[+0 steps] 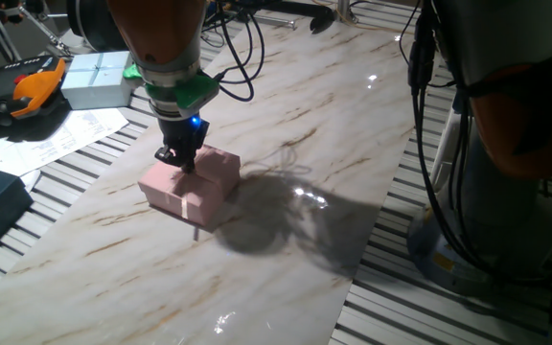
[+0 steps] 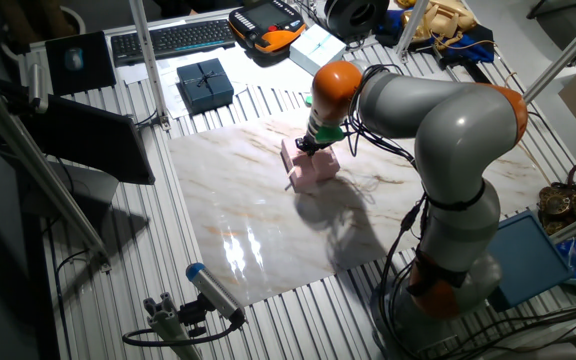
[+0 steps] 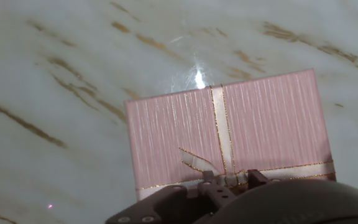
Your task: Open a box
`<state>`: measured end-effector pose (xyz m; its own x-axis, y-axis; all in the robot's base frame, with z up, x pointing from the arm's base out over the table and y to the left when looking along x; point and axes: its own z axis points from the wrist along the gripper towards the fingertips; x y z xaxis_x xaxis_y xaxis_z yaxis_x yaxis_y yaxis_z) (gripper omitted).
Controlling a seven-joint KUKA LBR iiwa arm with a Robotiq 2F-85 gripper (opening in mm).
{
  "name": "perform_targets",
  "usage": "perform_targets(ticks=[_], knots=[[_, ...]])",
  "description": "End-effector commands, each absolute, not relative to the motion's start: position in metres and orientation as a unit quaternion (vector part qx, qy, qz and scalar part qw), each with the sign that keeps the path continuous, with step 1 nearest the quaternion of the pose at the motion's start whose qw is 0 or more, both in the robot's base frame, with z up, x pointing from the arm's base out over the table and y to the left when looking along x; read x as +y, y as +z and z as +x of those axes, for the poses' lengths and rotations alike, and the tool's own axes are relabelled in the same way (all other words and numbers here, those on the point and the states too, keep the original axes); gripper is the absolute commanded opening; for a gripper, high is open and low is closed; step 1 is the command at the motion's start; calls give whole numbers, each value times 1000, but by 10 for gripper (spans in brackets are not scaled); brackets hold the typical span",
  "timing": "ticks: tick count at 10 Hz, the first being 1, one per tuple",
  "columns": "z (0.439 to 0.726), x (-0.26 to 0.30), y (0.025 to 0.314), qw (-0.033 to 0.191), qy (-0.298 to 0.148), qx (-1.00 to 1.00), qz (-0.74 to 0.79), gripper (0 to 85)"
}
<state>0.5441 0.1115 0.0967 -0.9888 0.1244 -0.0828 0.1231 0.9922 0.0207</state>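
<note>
The box (image 1: 204, 182) is small, square and pale pink, with its lid on, and it sits on the marble board (image 1: 353, 144). It also shows in the other fixed view (image 2: 315, 170). In the hand view the box (image 3: 179, 130) fills the middle, crossed by a cream ribbon (image 3: 219, 118) with its bow at the lower edge. My gripper (image 1: 182, 161) points straight down onto the top of the lid; it also shows in the other fixed view (image 2: 308, 147). In the hand view my gripper (image 3: 230, 180) has its jaws close together around the bow's knot. The insert is hidden.
A pale blue-white ribboned box (image 1: 99, 79) stands at the back left beside an orange-black pendant (image 1: 27, 91) and papers (image 1: 56, 134). A dark blue box (image 2: 205, 83) and a keyboard (image 2: 168, 38) lie beyond the board. Cables (image 1: 242, 48) hang behind the arm.
</note>
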Motion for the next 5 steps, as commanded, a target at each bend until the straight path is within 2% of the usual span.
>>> perform_targets(ticks=[1,5], knots=[[544,111,98,41,7,997,61,0],[544,112,101,39,0,998,56,0]])
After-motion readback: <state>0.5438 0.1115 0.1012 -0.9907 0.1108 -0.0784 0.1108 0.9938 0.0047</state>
